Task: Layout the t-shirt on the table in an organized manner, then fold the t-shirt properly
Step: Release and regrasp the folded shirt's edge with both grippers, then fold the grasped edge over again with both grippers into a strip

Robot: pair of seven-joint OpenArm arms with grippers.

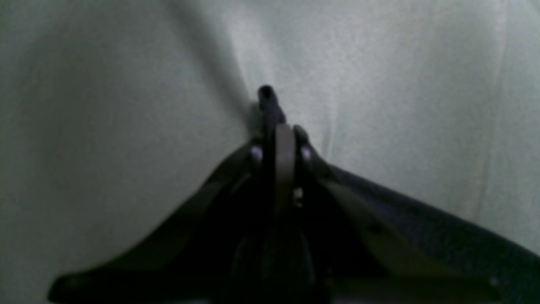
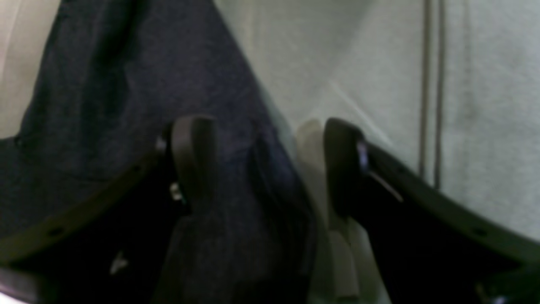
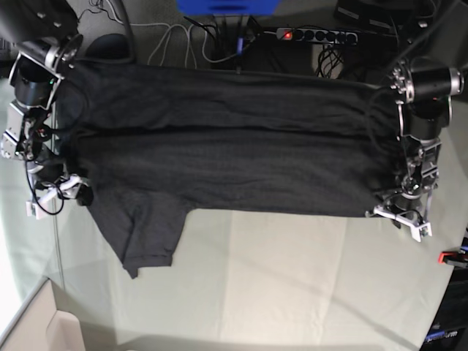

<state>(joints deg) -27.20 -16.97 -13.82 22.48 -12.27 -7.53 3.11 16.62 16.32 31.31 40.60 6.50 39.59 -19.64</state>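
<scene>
The black t-shirt lies spread wide across the far half of the table, one sleeve pointing toward the near side. At the shirt's right near corner my left gripper is shut; the left wrist view shows its jaws pressed together on a dark fold of shirt fabric over the pale cloth. My right gripper is at the shirt's left edge. It stands open, with shirt fabric lying between and under its fingers.
A power strip, cables and a blue object lie beyond the table's far edge. A red clamp sits at the right edge. A cardboard box is at the near left corner.
</scene>
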